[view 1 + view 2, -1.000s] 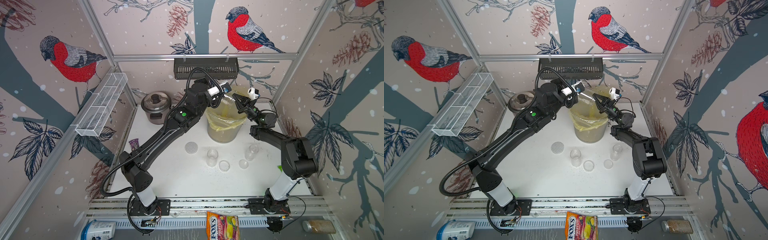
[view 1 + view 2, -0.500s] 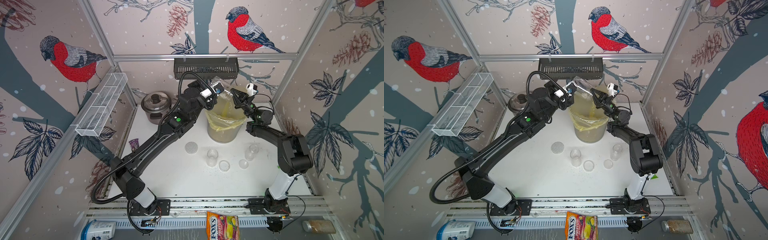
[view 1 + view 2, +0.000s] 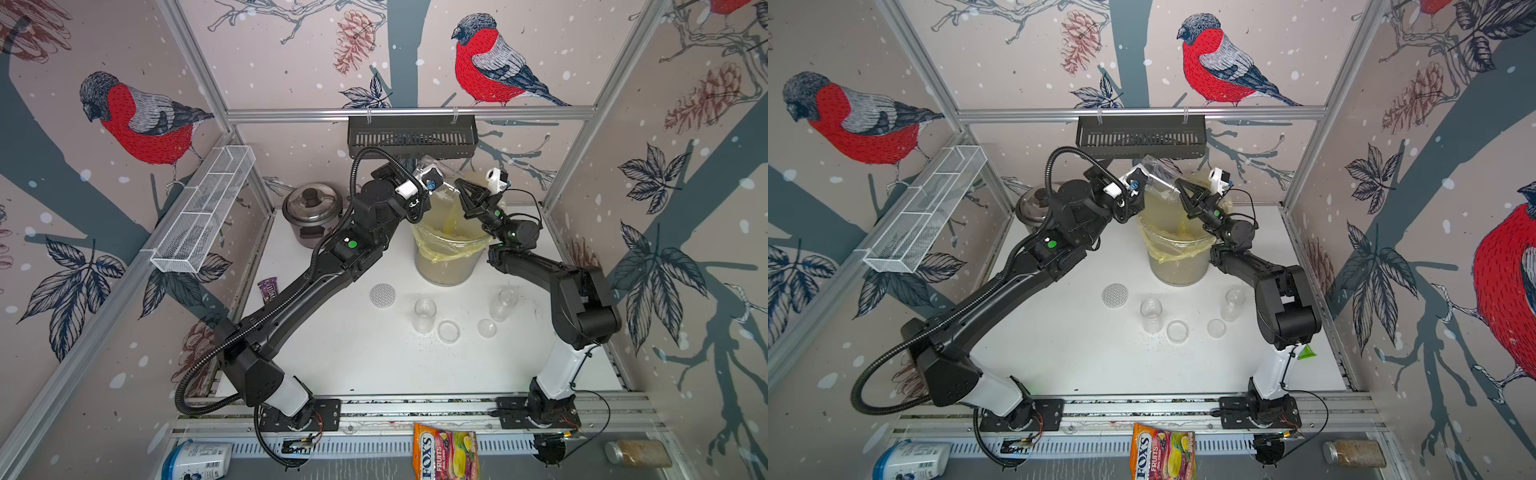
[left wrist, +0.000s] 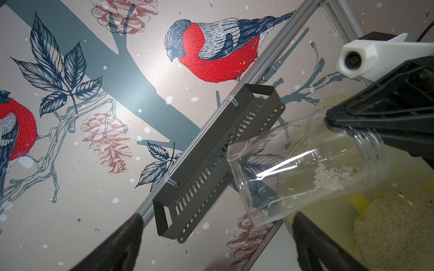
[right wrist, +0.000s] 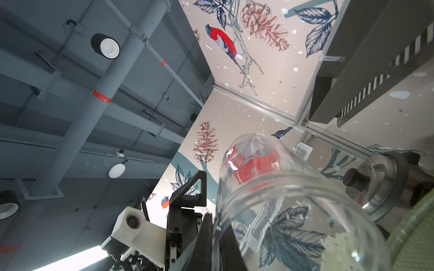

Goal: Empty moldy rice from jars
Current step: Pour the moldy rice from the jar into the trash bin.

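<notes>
Two of three jars look done: the narrow jars (image 3: 424, 313) stand upright and open on the table (image 3: 353, 353), well apart, with the clear lids (image 3: 449, 331) lying between them and nothing visible inside from either top view. The silver dotted lid (image 3: 382, 295) is off too, flat on the table near the bin (image 3: 442, 270). Third one is in hand: my right claw (image 4: 331, 119) is clamped on the rim of the wide jar (image 4: 293, 169) at its mouth, holding it in the air above the bin's yellow bag (image 4: 328, 218). My left claw (image 4: 216, 217) is spread wide and empty, fingers either side of the jar's base end; I can't tell if either is touching. Not empty yet: a clump of moldy rice (image 4: 328, 178) sits on the lower inside wall, close to the mouth, plus a few stray grains along the wall. Long axis is slanted, not vertical: base high, toward the black shelf (image 3: 411, 137) on the back wall and my left arm; mouth low, toward my right claw and the bin. The right wrist view looks straight into the mouth, with the clump at the low edge of the rim. My read: the last jar is mid-pour and the tilt looks too shallow for that sticky clump, so it needs a steeper angle or a knock on the base. Whether the mouth is fully inside the bin's rim I can't confirm.
</notes>
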